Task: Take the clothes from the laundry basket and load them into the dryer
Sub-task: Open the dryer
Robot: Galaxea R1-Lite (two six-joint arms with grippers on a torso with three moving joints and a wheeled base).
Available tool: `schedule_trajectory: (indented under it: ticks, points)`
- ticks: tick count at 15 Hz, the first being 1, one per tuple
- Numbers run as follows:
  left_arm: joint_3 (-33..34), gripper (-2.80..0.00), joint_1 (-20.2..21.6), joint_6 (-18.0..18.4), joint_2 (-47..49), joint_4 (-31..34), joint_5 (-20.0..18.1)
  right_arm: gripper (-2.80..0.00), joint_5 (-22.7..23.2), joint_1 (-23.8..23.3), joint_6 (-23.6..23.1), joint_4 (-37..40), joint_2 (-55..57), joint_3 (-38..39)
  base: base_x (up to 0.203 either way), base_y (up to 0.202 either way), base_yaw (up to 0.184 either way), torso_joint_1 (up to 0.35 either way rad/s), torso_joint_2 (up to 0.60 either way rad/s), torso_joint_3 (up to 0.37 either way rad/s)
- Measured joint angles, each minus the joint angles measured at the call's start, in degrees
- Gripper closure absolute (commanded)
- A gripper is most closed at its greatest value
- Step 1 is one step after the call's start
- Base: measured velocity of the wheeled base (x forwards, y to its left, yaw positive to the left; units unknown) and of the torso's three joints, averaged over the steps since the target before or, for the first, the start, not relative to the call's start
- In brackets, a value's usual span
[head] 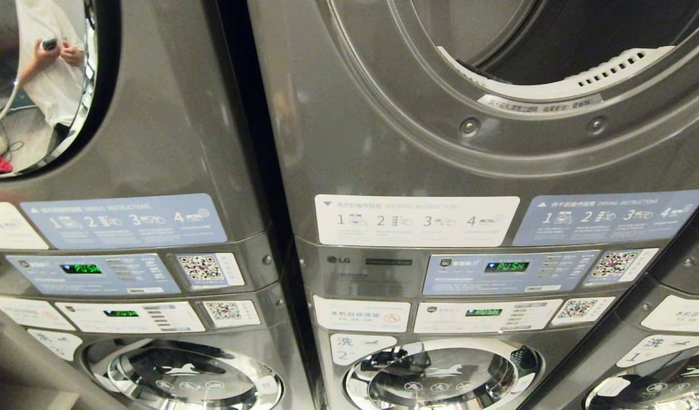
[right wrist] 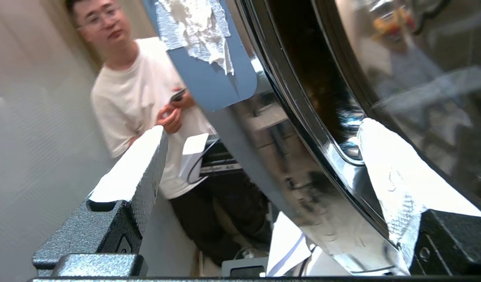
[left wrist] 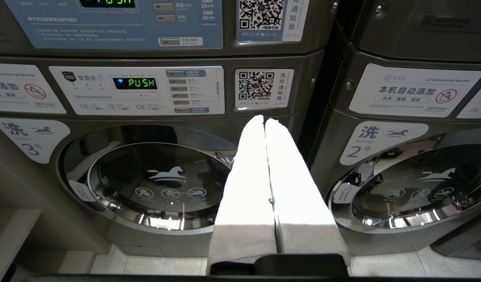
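Chrome rimmed the open dryer door (right wrist: 322, 164), and your right tool (right wrist: 260, 168) stood with fingers spread wide around its edge, holding nothing, probably to swing it clear for loading. Your left tool (left wrist: 264, 121) hung parked before the lower washers, its two fingers pressed together and empty. One dryer drum (head: 554, 40) gaped above two control panels. No clothes or basket showed; one person (right wrist: 138, 98) stood beside.

**Cut off and out of sight**

The dryer opening (head: 554, 51) runs past the head view's upper edge, its drum interior dark. No laundry basket or clothes appear anywhere. The person (right wrist: 146, 102) (partly behind the open door (right wrist: 303, 156)) is blurred.
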Motion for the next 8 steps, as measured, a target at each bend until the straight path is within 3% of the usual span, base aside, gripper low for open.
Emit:
schedule_trajectory:
  ticks: [3, 6, 8]
  points:
    - [0.0, 0.0, 0.0, 0.0, 0.0, -0.02, 0.0, -2.8, -10.44, -2.77, 0.31, 2.03, -4.26, 1.3, 0.0, 0.0, 0.0, 0.0, 0.0, 0.0]
    - [0.0, 0.0, 0.04, 0.0, 0.0, 0.02, 0.0, -2.8, -13.78, -4.17, 0.21, 1.32, -7.17, 0.78, 0.0, 0.0, 0.0, 0.0, 0.0, 0.0]
    - [0.0, 0.0, -0.05, 0.0, 0.0, 0.0, 0.0, -2.8, -18.7, -4.41, -0.04, 0.89, -8.29, 0.8, 0.0, 0.0, 0.0, 0.0, 0.0, 0.0]
